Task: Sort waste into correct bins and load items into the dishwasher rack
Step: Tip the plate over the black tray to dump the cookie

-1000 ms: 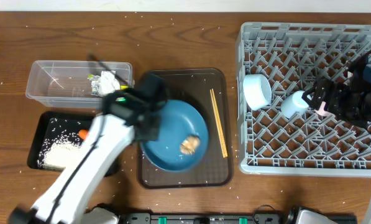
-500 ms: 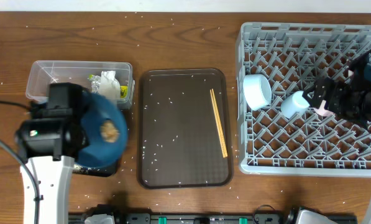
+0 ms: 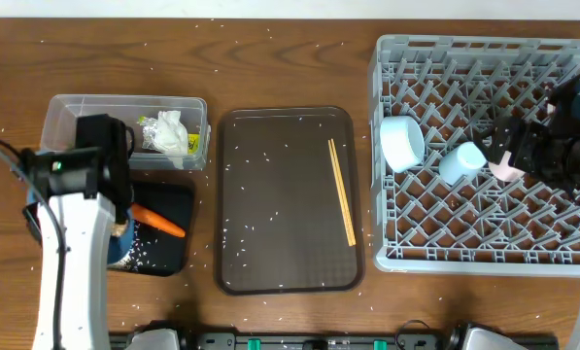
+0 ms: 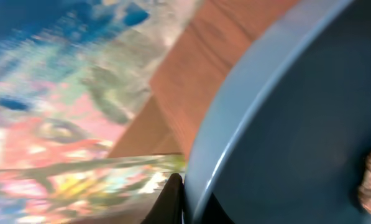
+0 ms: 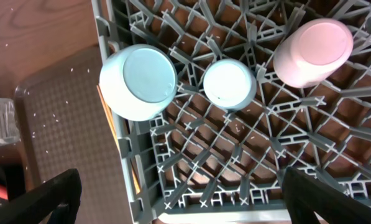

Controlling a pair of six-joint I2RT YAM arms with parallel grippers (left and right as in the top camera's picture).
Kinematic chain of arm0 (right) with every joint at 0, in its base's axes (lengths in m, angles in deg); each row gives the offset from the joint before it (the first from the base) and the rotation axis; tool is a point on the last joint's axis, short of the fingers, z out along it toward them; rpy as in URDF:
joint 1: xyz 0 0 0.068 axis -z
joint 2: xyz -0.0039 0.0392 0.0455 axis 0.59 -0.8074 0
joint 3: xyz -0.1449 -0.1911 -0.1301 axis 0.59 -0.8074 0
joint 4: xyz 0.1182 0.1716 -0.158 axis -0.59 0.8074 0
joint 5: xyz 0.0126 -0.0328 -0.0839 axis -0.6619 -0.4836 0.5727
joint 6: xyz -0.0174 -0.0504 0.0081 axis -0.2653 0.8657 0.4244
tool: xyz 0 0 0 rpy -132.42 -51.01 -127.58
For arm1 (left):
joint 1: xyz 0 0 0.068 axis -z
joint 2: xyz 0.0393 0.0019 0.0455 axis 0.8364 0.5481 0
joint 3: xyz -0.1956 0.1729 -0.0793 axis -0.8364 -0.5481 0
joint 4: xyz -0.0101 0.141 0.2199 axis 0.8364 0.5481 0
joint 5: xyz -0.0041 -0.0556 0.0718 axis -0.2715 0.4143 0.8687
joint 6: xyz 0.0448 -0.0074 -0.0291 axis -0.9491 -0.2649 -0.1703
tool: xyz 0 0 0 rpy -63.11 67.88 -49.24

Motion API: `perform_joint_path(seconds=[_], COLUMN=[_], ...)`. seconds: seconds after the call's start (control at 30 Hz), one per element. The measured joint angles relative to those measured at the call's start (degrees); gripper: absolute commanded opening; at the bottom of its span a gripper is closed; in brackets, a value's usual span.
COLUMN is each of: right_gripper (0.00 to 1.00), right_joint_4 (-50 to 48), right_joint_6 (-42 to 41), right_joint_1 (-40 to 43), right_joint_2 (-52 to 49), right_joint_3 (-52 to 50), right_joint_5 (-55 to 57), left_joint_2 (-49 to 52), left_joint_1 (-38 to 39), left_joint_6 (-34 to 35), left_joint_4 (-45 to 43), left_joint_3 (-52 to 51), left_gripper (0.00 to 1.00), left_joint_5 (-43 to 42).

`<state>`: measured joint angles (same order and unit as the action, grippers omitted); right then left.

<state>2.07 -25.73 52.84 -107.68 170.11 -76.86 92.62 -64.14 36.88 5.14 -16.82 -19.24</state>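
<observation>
Your overhead view is bright, even and sharp, with soft, short shadows. On the left wrist, motion smear ruins nearly everything: only the blue plate (image 4: 284,124) rim against the fingers (image 4: 171,198) reads; beyond it, melted colour. Below the right gripper (image 5: 194,196) the rack (image 5: 191,155) is crisp and evenly lit.

Wooden table (image 3: 270,68) carries rack (image 3: 464,46), brown tray (image 3: 280,214), clear tub (image 3: 76,100), black tray (image 3: 181,199).

Blue plate (image 3: 122,251): gone from brown serving tray (image 3: 280,194), carried left over black tray (image 3: 173,258), now mostly hidden beneath left arm (image 3: 71,224); carrot (image 3: 158,222) showing again.
</observation>
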Motion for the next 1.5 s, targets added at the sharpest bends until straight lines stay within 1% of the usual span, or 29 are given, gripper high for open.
perform_joint_path(seconds=[0.13, 0.27, 0.37, 0.47, 0.7, 1.07, 1.2, 1.3, 1.4, 1.5], right_gripper=[0.97, 0.97, 0.97, 0.97, 0.97, 0.97, 0.96, 0.96, 0.96, 0.94], right_joint_4=[-0.9, -1.0, -1.0, -1.0, -0.7, -0.1, -0.1, -0.1, -0.1, -0.2], right_joint_6=[0.0, 0.0, 0.0, 0.0, 0.0, 0.0, 0.0, 0.0, 0.0, 0.1], right_joint_1=[0.0, 0.0, 0.0, 0.0, 0.0, 0.0, 0.0, 0.0, 0.0, 0.0], right_joint_2=[0.0, 0.0, 0.0, 0.0, 0.0, 0.0, 0.0, 0.0, 0.0, 0.0], right_joint_3=[0.0, 0.0, 0.0, 0.0, 0.0, 0.0, 0.0, 0.0, 0.0, 0.0], right_joint_5=[0.0, 0.0, 0.0, 0.0, 0.0, 0.0, 0.0, 0.0, -0.2, -2.0], left_joint_2=[3.5, 4.9, 5.2, 6.3, 7.2, 7.2, 7.2, 7.0, 6.7, 5.7], left_joint_1=[2.1, 4.1, 4.5, 4.7, 7.1, 7.3, 8.7, 13.0, 18.4, 22.9], left_joint_6=[0.5, 2.2, 2.7, 0.3, -0.3, -0.2, -0.3, -2.1, -5.1, -7.0], left_joint_4=[2.8, 3.7, 1.4, -1.1, -0.4, 0.8, -0.4, -3.3, -5.7, -9.5], left_joint_3=[0.0, 0.0, 0.0, 0.0, 0.0, 0.0, 0.1, 1.2, 5.4, 10.7], left_gripper=[0.06, 0.06, 0.06, 0.06, 0.06, 0.06, 0.06, 0.06, 0.06, 0.07], left_joint_5=[4.9, 8.3, 12.2, 15.8, 17.0, 18.5, 17.1, 13.1, 6.5, -3.0])
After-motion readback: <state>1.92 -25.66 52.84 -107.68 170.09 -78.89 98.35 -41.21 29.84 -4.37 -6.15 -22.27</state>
